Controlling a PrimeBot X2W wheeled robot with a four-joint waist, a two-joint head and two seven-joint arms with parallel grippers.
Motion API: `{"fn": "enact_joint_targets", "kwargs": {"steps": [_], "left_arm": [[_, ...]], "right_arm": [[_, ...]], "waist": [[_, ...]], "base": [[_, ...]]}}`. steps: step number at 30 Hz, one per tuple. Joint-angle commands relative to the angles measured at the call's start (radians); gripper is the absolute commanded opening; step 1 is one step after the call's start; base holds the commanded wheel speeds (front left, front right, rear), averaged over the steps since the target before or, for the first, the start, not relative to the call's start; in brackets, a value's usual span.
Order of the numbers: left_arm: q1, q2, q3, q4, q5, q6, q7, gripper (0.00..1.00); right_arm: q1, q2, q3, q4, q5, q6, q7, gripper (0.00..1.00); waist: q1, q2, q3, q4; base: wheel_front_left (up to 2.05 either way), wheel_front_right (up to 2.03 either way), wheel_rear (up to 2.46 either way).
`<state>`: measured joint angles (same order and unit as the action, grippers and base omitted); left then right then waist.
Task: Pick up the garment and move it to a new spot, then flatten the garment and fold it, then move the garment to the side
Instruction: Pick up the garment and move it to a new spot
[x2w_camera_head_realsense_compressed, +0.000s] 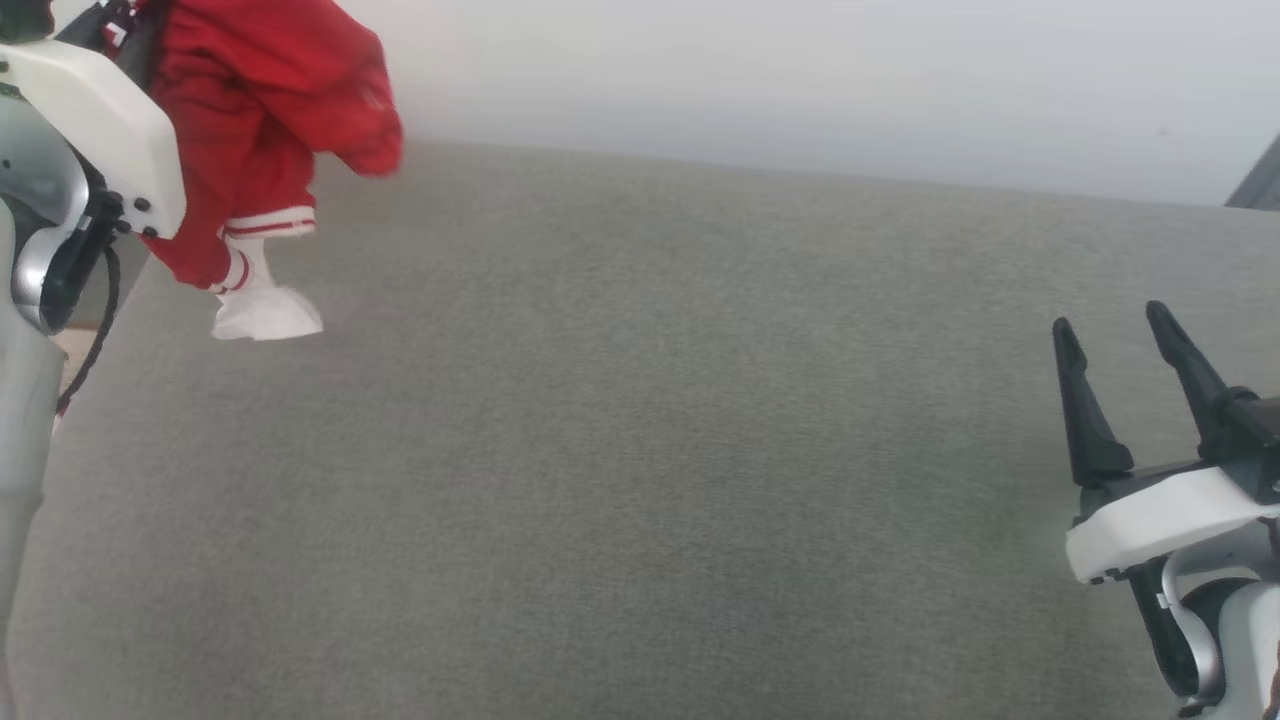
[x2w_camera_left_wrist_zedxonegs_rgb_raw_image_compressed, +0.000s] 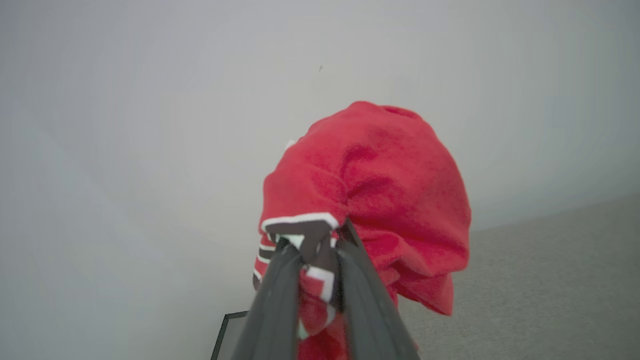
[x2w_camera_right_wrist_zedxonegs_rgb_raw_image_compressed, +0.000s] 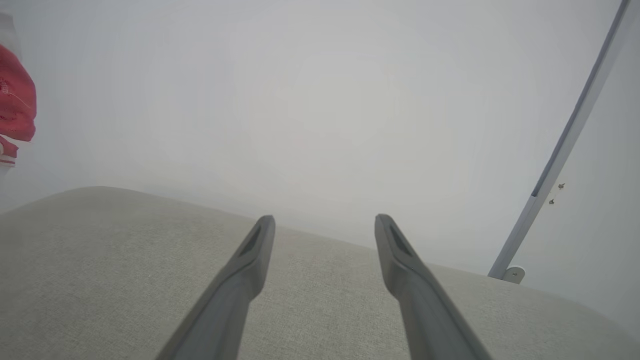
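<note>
A: State of the left gripper?
B: Nearly closed, pinching the garment. The fingers clamp a fold of the black-and-white print. The rest bunches into a red lump past the tips.
A: Where is it over the grey fabric surface?
B: Aloft above the far-left corner. It hangs with its long axis roughly vertical, white sleeve lowest. Can't tell if the sleeve tip brushes the fabric, but it looks clear.
A: Right gripper?
B: Spread wide, holding nothing. It sits low near the right edge, fingers pointing at the far edge, well apart from the cloth.
A: So the garment lies left of and above the right claw.
B: Yes, across the full width, and the left arm is far nearer. My read is that this is the carry step. The bare middle, down and right of the hanging cloth, is the likely set-down.
A: Risk?
B: It's a single pinch on a bunch, so it probably lands crumpled with the sleeve touching down first. Flattening would need the right arm to cross over and take a second edge.
</note>
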<state>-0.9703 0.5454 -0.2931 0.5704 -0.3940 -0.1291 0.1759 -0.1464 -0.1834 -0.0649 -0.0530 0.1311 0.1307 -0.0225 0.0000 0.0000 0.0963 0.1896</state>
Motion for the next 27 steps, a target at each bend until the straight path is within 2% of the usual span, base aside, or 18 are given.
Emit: {"fn": "enact_joint_targets", "kwargs": {"steps": [1, 8, 15, 19, 27], "left_arm": [[0.017, 0.009, -0.007, -0.04, -0.017, 0.0, 0.02, 0.0], [0.104, 0.046, -0.037, -0.343, -0.074, 0.009, 0.181, 0.0], [0.188, 0.046, -0.076, -0.587, -0.104, 0.04, 0.32, 0.0], [0.228, 0.029, -0.111, -0.662, -0.112, 0.06, 0.378, 0.0], [0.351, -0.007, -0.182, -0.685, -0.155, 0.08, 0.445, 0.0]], "right_arm": [[0.009, 0.005, -0.006, 0.002, -0.007, 0.0, -0.009, 1.0], [0.016, 0.02, -0.064, 0.0, -0.024, 0.0, -0.024, 1.0], [0.017, 0.038, -0.124, 0.006, -0.038, 0.0, -0.042, 1.0], [0.005, 0.047, -0.143, 0.023, -0.036, 0.0, -0.055, 1.0], [0.005, 0.07, -0.141, 0.062, -0.04, 0.0, -0.081, 1.0]], "waist": [[0.0, 0.0, -0.013, -0.017], [0.0, 0.0, -0.026, -0.099], [0.0, 0.0, -0.009, -0.202], [0.0, 0.0, 0.008, -0.261], [0.0, 0.0, 0.026, -0.338]], "base": [[0.0, 0.0, 0.0], [0.0, 0.0, 0.0], [0.0, 0.0, 0.0], [0.0, 0.0, 0.0], [0.0, 0.0, 0.0]]}}
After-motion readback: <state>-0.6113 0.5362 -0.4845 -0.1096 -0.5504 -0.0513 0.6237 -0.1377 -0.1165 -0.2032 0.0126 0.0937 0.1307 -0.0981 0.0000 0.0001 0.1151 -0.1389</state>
